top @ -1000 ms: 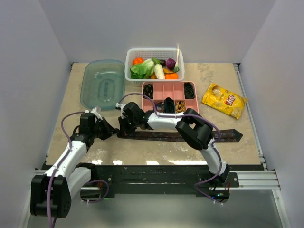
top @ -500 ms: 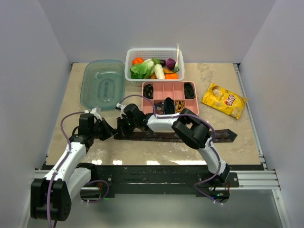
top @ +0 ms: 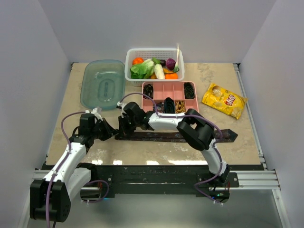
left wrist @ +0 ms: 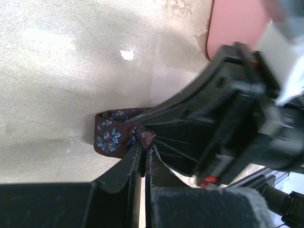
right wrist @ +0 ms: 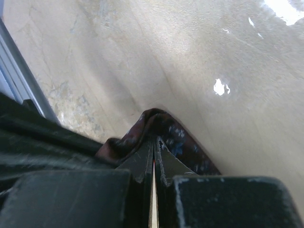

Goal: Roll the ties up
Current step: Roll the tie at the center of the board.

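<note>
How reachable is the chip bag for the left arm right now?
Probably not reachable. The left gripper is shut on the left end of the tie, the chip bag lies far off to the right, and the right arm stretches across the space between them.

Red round logo with pale lettering seen on yellow snack bag (top: 224,100), in top view. Lettering too small and blurred to be read with certainty; brand not confirmed. No other text, label, number or sign legible in top or wrist views.
</note>
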`<control>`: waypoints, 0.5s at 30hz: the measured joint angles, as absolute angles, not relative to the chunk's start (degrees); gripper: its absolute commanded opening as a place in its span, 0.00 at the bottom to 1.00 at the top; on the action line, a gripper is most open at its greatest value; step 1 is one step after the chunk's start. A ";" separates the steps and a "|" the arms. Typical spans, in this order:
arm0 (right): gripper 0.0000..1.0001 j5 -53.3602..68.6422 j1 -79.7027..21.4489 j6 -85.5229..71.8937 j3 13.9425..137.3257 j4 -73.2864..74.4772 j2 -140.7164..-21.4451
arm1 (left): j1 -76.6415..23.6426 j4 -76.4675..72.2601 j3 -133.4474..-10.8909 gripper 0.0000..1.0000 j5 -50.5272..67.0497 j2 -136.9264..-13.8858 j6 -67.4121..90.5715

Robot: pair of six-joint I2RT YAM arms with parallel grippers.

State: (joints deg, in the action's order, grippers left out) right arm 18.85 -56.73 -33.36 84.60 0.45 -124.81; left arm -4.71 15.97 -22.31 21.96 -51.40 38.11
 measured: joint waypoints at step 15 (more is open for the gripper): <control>0.00 9.34 -56.84 -28.21 83.72 12.21 -118.80 | -5.52 15.33 -23.14 0.00 21.91 -54.08 38.09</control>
State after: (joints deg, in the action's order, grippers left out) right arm 9.34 -56.84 -28.21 83.72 12.21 -118.80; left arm -5.52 15.33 -23.14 21.91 -54.08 38.09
